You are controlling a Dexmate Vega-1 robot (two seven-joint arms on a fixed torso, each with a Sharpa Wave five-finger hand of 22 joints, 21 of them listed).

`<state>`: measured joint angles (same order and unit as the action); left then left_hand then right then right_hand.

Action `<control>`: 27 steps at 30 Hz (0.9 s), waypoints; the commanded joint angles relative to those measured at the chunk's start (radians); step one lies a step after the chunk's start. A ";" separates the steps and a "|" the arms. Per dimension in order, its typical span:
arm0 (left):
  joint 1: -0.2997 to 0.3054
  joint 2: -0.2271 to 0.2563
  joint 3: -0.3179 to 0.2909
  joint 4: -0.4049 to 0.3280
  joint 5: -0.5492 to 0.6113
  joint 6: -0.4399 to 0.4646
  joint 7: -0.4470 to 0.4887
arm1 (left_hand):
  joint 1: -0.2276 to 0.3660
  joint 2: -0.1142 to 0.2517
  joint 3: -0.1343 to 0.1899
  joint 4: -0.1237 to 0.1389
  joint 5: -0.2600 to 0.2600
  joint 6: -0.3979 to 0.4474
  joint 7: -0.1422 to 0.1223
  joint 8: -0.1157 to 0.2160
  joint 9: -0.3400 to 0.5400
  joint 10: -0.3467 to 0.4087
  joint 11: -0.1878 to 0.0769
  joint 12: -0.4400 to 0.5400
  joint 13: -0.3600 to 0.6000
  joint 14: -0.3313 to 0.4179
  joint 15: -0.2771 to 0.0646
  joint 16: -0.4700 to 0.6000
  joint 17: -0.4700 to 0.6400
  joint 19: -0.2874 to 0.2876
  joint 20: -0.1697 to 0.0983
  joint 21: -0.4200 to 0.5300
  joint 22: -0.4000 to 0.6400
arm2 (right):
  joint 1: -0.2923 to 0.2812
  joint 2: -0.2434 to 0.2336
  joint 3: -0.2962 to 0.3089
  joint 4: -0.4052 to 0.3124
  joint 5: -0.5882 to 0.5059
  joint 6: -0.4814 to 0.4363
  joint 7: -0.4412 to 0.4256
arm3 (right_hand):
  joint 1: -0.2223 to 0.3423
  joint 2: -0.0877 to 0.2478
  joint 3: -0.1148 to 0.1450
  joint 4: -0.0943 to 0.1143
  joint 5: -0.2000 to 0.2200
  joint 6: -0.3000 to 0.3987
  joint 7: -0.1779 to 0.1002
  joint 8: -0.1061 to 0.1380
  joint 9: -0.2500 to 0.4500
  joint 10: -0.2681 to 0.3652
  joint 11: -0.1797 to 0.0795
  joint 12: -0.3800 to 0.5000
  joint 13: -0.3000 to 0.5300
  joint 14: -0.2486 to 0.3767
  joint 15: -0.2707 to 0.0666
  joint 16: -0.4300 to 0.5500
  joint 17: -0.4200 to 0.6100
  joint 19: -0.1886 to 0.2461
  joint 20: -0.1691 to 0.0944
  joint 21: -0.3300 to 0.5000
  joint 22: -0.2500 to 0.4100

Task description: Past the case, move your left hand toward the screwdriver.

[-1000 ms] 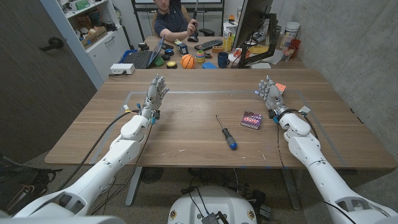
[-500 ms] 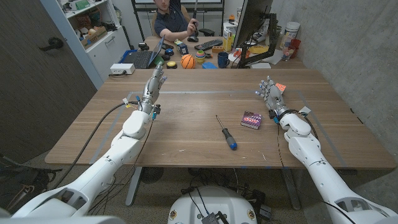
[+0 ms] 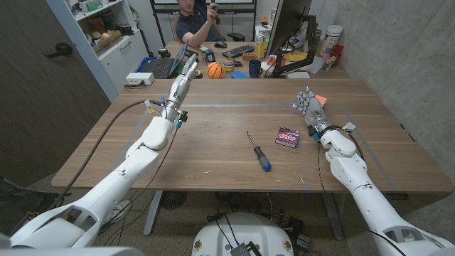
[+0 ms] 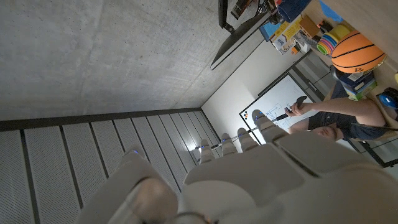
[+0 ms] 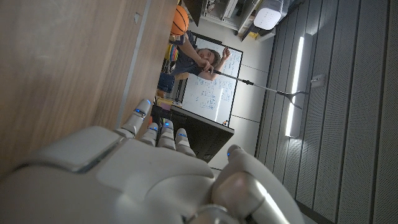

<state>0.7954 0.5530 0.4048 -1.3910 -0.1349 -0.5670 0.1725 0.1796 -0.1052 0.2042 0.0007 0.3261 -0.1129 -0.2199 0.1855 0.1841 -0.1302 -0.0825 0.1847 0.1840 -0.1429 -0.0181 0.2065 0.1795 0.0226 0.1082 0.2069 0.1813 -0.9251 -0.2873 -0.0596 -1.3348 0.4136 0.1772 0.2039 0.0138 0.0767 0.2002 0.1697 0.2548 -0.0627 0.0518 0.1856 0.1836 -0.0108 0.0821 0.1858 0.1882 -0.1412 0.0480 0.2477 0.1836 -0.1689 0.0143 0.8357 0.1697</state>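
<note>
Screwdriver (image 3: 258,150): lying on the table (image 3: 213,163) near its middle, blue handle toward the robot.
Case (image 3: 287,135): closed, just right of the screwdriver; contents hidden.
Left hand (image 3: 186,74): raised over the far left, fingers straight, empty.
Right hand (image 3: 308,107): fingers apart, empty, beyond the case.

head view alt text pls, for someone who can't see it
A screwdriver and a small case lie mid-table between two white robot arms. The left hand is raised at the far left; the right hand stands open right of the case.
</note>
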 commanded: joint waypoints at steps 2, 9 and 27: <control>-0.028 0.024 0.014 -0.053 0.221 -0.022 0.067 | 0.024 -0.014 -0.003 -0.017 0.008 -0.012 0.000 0.006 0.002 -0.013 -0.002 -0.002 0.003 -0.005 0.006 -0.001 0.002 0.018 0.030 0.003 0.002 | -0.007 0.002 0.004 -0.005 0.006 0.003 0.003 | 0.005 0.037 -0.004 -0.001 0.007 -0.008 -0.003 0.005 0.004 0.000 0.008 0.006 0.004 -0.006 0.004 -0.001 0.002 -0.050 0.001 -0.004 0.003; -0.044 0.035 0.028 -0.083 0.310 -0.025 0.072 | 0.033 -0.018 -0.005 -0.023 0.009 -0.014 -0.001 0.007 0.003 -0.015 -0.005 -0.002 0.003 -0.008 0.004 -0.002 0.002 0.018 0.028 0.002 0.002 | -0.013 0.004 0.008 -0.008 0.010 0.007 0.004 | 0.004 0.036 -0.006 -0.001 0.007 -0.009 -0.002 0.005 0.004 0.000 0.008 0.006 0.005 -0.006 0.003 -0.001 0.002 -0.049 0.002 -0.007 0.003; -0.099 0.050 0.088 -0.124 0.501 -0.043 0.063 | 0.064 -0.033 -0.015 -0.044 0.013 -0.044 0.000 0.001 0.003 -0.029 -0.003 -0.003 0.003 -0.018 0.005 -0.003 0.002 0.015 0.004 -0.004 0.002 | -0.028 0.004 0.016 -0.016 0.018 0.004 0.007 | 0.002 0.035 -0.012 0.000 0.007 -0.009 -0.002 0.005 0.004 -0.001 0.009 0.006 0.005 -0.006 0.003 -0.003 0.002 -0.047 0.003 -0.015 0.004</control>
<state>0.7286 0.5941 0.4597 -1.4959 0.2681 -0.5918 0.2486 0.2300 -0.1364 0.1861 -0.0361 0.3338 -0.1467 -0.2182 0.1855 0.1839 -0.1518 -0.0854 0.1801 0.1837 -0.1479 -0.0130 0.2066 0.1793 0.0388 0.1195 0.2030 0.1816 -0.9470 -0.2841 -0.0473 -1.3468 0.4270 0.1841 0.2084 0.0138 0.0768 0.1904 0.1685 0.2548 -0.0626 0.0518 0.1856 0.1836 -0.0108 0.0821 0.1858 0.1881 -0.1412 0.0480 0.2477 0.1836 -0.1689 0.0143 0.8245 0.1697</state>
